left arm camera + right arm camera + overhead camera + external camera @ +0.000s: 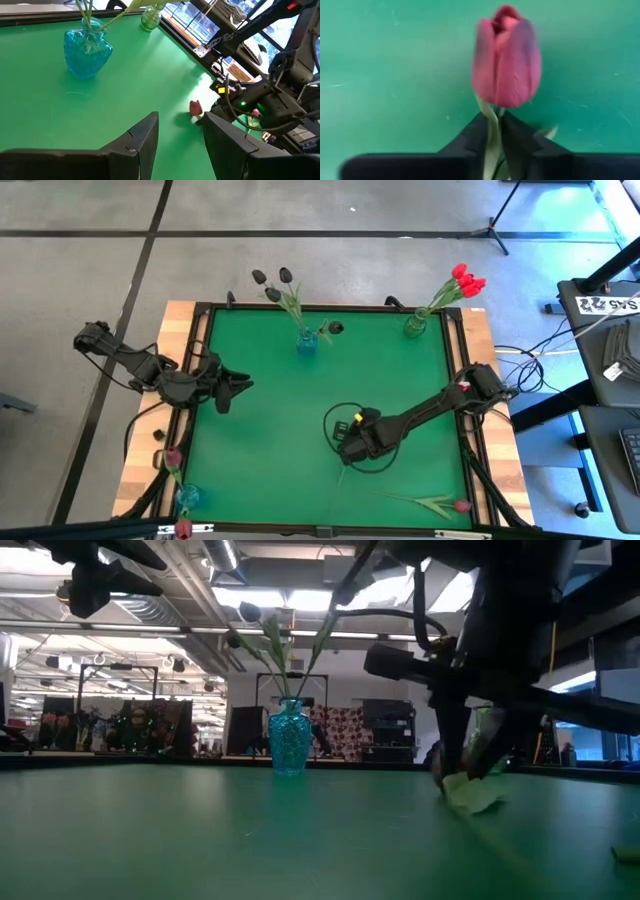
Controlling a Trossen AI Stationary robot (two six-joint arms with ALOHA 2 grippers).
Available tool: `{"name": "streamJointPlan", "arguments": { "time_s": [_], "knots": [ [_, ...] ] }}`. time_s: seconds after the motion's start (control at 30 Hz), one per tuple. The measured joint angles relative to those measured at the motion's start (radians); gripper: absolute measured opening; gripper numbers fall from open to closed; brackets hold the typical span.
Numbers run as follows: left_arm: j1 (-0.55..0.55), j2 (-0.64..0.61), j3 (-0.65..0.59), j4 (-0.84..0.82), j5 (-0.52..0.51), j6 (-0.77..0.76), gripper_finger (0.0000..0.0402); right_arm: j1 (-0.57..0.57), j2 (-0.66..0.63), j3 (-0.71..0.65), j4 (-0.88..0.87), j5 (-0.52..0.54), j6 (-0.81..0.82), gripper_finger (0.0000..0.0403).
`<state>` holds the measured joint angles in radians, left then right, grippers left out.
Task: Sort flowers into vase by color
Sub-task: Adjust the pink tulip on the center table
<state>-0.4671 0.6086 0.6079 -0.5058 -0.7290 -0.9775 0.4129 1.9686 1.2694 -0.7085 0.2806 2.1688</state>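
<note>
High view: the green-topped desk (260, 430) carried a blue glass vase (306, 343) holding black-headed tulips at the far edge, a green glass vase (415, 326) with bright red tulips at the far right corner, and a small blue vase (186, 497) with maroon tulips at the near left corner. One maroon tulip lay loose (435, 503) near the front edge. The right claw (350, 448) was down at mid-desk over a stem; the left claw (232, 390) hovered at the left side.

Low view: the right arm stood low on the desk, pale green leaf beneath it.

Left wrist view: the left claw's fingers (145, 140) stood spread and empty.

Right wrist view: the right claw's fingers (517, 137) were pinching the thin stem of a maroon-pink tulip (506, 57) just below its head.

Judgement: the pick-up step was in hand. The next move called for lifting the tulip clear and carrying it to the vase of matching colour, apparently the near left one.
</note>
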Motion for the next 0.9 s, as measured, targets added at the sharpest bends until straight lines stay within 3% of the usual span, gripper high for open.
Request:
{"name": "streamJointPlan", "arguments": {
  "time_s": [0.13,0.3,0.43,0.53,0.6,0.77,0.9],
  "knots": [
    [-0.001,0.0,0.0,-0.001,0.017,0.002,0.0149,0.001,0.007,0.025,0.029,0.058,-0.042,0.0012],
    [-0.003,0.0,0.0,-0.001,0.032,0.016,0.0149,-0.029,0.007,0.13,0.081,0.173,-0.229,0.0024],
    [-0.003,0.0,0.0,-0.001,0.033,0.015,0.0149,-0.09,0.007,0.153,0.322,0.253,-0.57,0.0013],
    [-0.003,0.0,0.0,-0.001,0.038,0.013,0.0149,-0.139,0.016,0.154,0.533,0.251,-0.877,0.0006],
    [-0.003,0.0,0.0,-0.001,0.047,0.007,0.0149,-0.173,0.036,0.154,0.616,0.22,-0.973,0.001],
    [-0.004,0.0,0.0,-0.003,0.07,-0.034,0.0149,-0.254,0.11,0.152,0.644,0.064,-0.886,0.0019],
    [-0.004,0.0,0.0,-0.01,0.093,-0.058,0.0149,-0.279,0.132,0.151,0.645,0.022,-0.867,0.0032]
  ]
}}
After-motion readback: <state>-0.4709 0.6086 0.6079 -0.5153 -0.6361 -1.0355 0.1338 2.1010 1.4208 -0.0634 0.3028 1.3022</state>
